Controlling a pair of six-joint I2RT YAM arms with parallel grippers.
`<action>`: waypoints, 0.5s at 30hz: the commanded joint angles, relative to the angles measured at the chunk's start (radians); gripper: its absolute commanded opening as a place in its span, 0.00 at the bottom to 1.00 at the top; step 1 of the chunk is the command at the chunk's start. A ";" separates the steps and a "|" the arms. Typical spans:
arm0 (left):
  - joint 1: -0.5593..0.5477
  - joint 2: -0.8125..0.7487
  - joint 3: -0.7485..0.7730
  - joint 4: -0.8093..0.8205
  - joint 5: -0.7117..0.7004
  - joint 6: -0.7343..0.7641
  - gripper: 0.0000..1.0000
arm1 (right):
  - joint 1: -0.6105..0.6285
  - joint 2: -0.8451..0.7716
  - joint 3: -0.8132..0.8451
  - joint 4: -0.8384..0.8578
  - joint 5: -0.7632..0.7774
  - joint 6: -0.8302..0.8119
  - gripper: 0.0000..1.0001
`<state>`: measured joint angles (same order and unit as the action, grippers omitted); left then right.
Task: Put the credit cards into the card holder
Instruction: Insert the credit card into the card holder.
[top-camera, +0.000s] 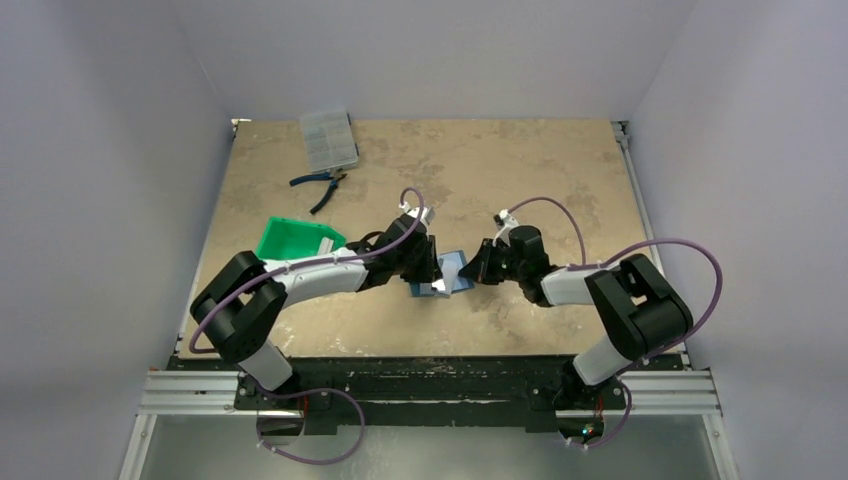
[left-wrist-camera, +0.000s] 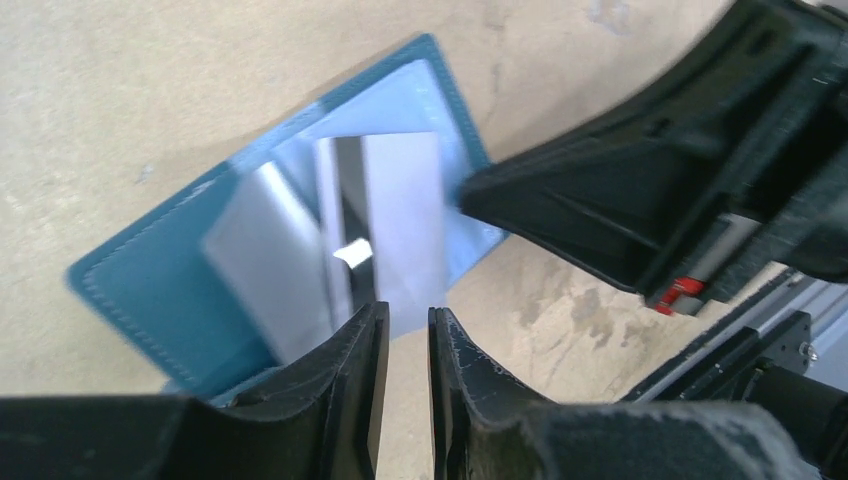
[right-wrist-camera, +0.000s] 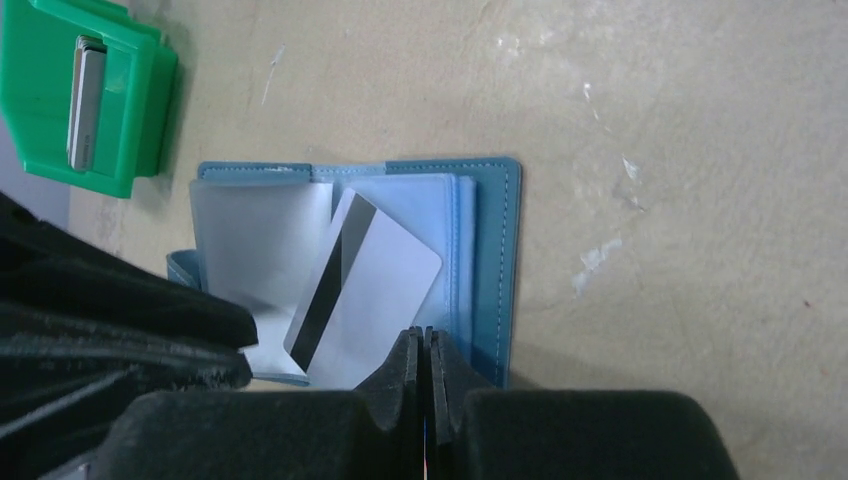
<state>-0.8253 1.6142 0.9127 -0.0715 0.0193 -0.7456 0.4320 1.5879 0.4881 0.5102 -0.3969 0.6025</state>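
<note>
Here the left arm and the right arm both stretch low toward the middle of the table, meeting over the open card holder. The right tool is pressed fully closed on the holder's near edge, seemingly gripping it. The left tool stands narrowly parted. The striped credit card, lying aslant on the inner pockets, seems just past its tips. The right wrist view shows a second card in the green tray, at ten o'clock from the holder.
</note>
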 joint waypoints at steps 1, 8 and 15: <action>0.045 -0.025 -0.052 0.008 0.010 -0.016 0.25 | 0.001 -0.048 -0.075 -0.009 0.073 0.039 0.02; 0.126 -0.016 -0.139 0.194 0.142 -0.057 0.34 | 0.002 -0.042 -0.101 0.059 0.047 0.054 0.02; 0.155 0.051 -0.116 0.257 0.230 -0.052 0.36 | 0.002 -0.005 -0.091 0.089 0.014 0.046 0.02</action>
<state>-0.6857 1.6279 0.7757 0.0879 0.1619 -0.7856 0.4320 1.5536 0.3962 0.5983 -0.3885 0.6575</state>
